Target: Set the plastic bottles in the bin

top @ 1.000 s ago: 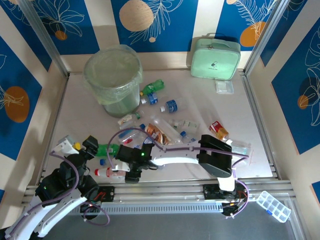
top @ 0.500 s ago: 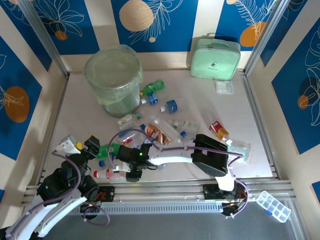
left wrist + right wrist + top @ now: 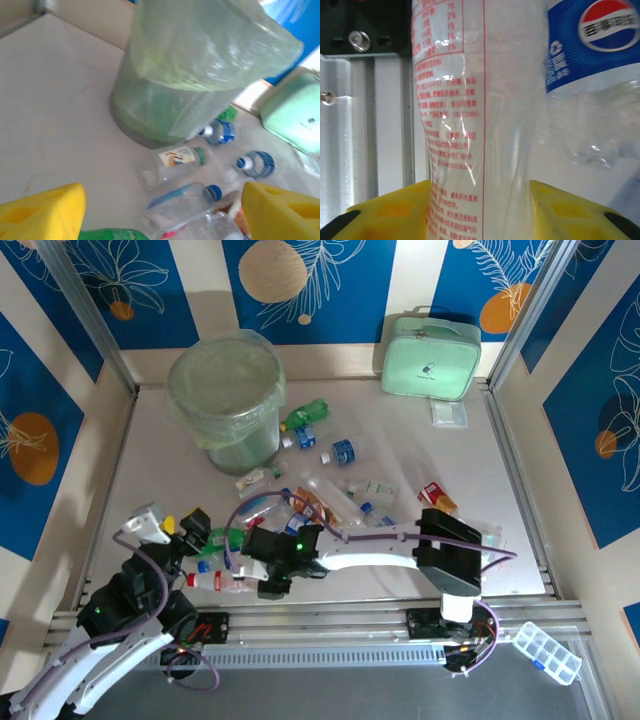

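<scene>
Yellow-fingered right pincer is clenched on a clear, red-printed bottle at the near edge of the surface; left pincer hangs released above a green bottle. Other bottles lie scattered mid-surface, beside the upright bin at far left.

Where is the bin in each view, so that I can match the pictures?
Top external: bin at far left.
Left wrist: bin at top centre, large.
Right wrist: red-printed bottle in the shut right claw.
Shared landmark: mint green case, right of the bin.
</scene>
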